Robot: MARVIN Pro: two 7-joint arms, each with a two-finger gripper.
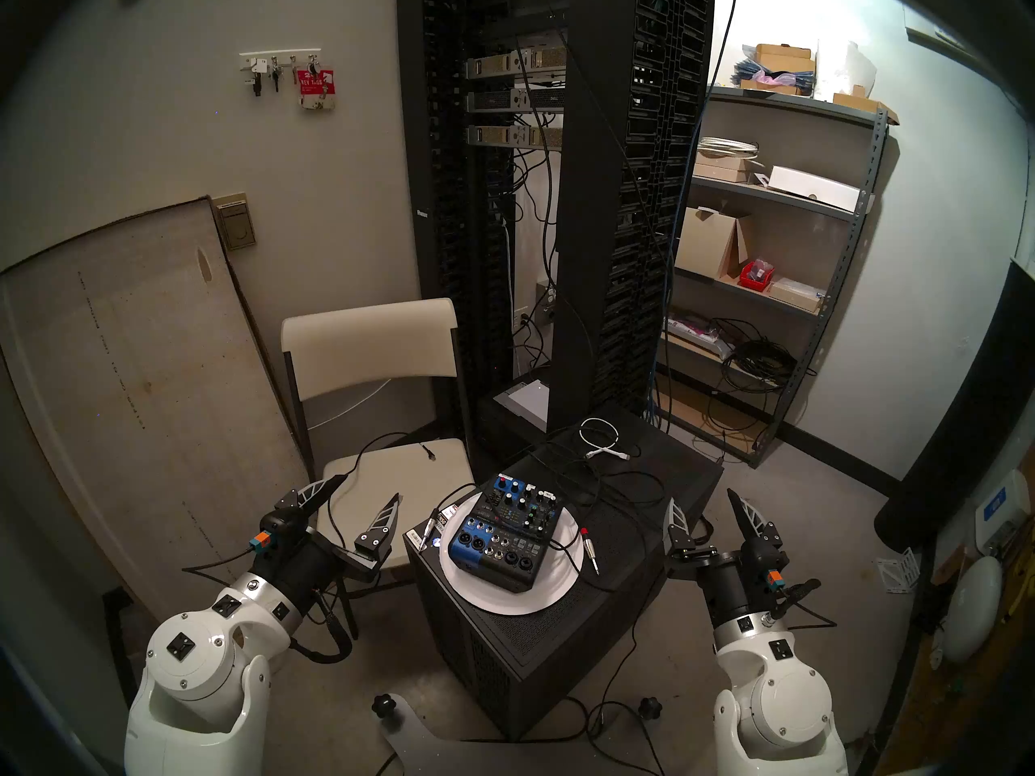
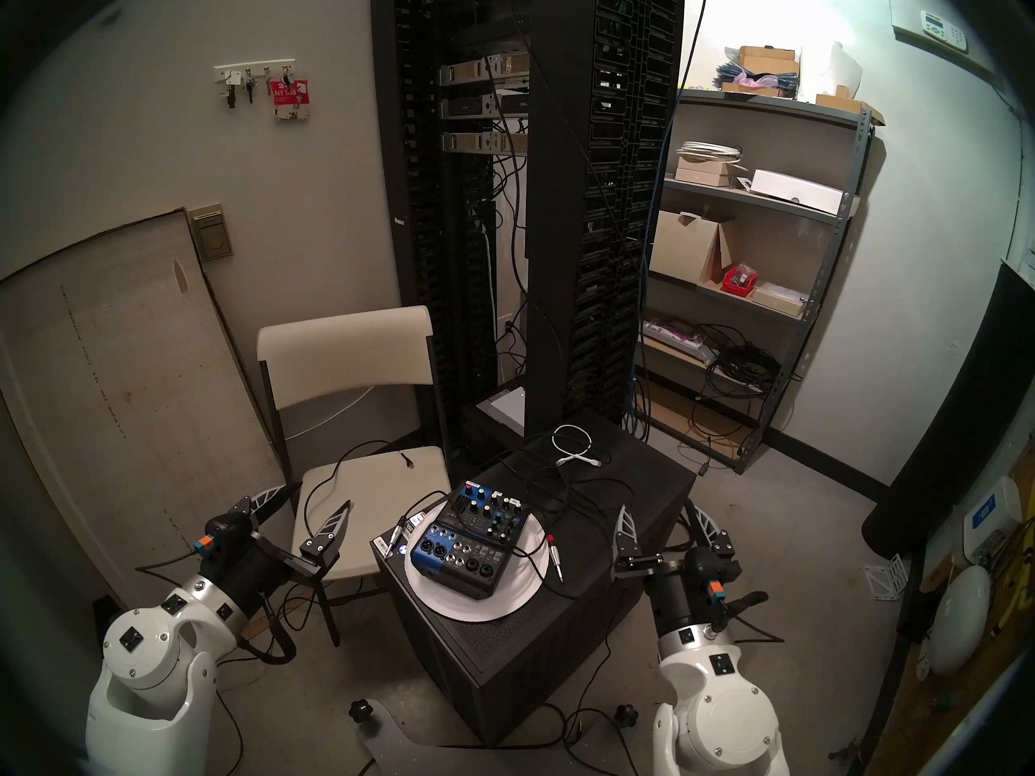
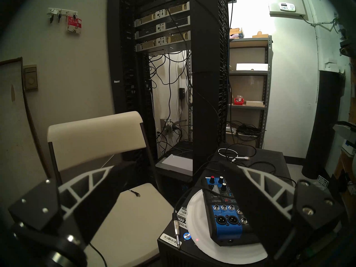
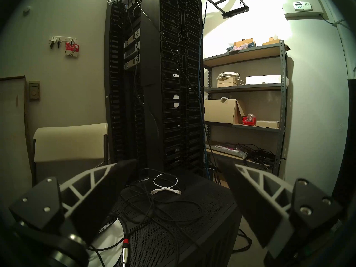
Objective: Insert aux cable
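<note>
The aux cable's silvery jack plug (image 1: 429,525) with a dark barrel lies on the black case, just left of the white plate (image 1: 560,593); it also shows in the left wrist view (image 3: 176,234). A blue and black audio mixer (image 1: 507,539) sits on the plate. A second jack plug with a red band (image 1: 588,548) lies right of the mixer. My left gripper (image 1: 369,488) is open and empty over the chair seat, left of the case. My right gripper (image 1: 701,497) is open and empty, right of the case.
The black case (image 1: 560,640) stands on the floor between my arms. A cream folding chair (image 1: 386,467) is at its left. A coiled white cable (image 1: 602,439) and loose black cables lie behind the mixer. A server rack (image 1: 582,198) and a shelf unit (image 1: 784,254) stand behind.
</note>
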